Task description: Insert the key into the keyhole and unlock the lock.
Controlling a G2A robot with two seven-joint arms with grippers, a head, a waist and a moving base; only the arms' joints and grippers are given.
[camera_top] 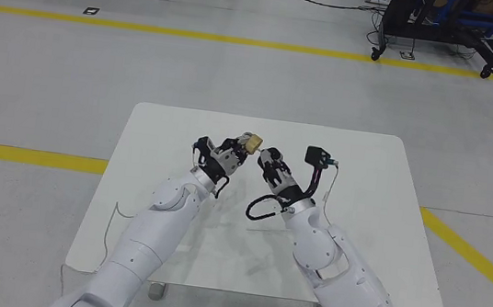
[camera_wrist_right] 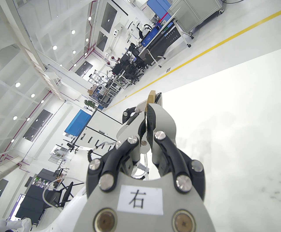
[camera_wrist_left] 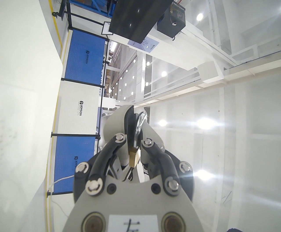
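In the top view, locate the left gripper and right gripper just beside each other above the bench. The left fingers clamp the brass lock. The right wrist view adds the key, pinched edge-on between the right fingers.

lock in left gripper jaws | key in right gripper jaws, just right of lock | above table centre
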